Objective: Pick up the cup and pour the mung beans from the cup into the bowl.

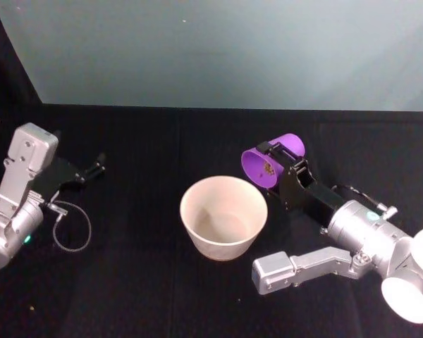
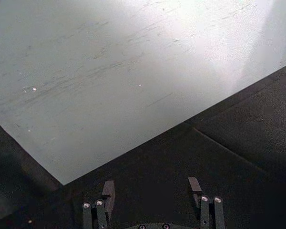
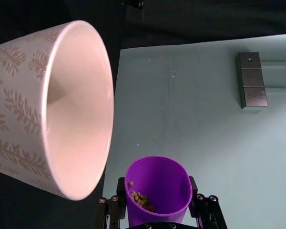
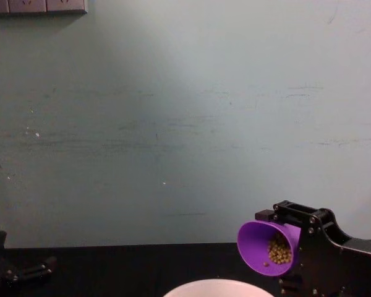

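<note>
Clamped in the right gripper, whose fingers close on its walls, the cup lies centre-right in the head view, tipped on its side. Its long axis runs near horizontal, with the mouth aimed lower left at the bowl, just beside and above the lip. The beans rest on the low wall; no stream is visible. Further tilt appears necessary. The cup is smooth, tapered plastic; the bowl is wide and round, pale inside, leaf-patterned outside. At mid-left the left gripper is parked, fingers spread, empty.
</note>
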Motion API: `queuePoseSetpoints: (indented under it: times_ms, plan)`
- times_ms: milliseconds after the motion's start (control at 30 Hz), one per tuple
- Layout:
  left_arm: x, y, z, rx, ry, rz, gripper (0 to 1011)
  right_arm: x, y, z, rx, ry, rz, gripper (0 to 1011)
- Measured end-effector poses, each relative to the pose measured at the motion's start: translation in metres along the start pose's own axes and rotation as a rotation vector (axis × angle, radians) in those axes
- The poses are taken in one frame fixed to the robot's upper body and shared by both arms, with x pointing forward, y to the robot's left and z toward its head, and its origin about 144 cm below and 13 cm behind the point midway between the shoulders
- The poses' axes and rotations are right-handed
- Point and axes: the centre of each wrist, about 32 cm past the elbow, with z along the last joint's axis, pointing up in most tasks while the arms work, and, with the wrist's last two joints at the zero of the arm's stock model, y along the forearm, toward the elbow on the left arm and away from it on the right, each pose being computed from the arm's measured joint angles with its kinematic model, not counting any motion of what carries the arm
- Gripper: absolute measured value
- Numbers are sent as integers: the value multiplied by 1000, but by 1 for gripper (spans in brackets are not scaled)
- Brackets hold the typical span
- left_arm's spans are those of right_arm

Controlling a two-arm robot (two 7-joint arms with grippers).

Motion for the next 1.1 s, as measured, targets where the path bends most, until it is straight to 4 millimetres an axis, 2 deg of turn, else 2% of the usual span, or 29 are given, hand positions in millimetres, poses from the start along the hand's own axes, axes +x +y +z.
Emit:
queuePoseSetpoints:
  times_ms: [1100]
  plan:
    - [0,0,0,0,0,0,1000,-7,0,8,6,-138,-1,733]
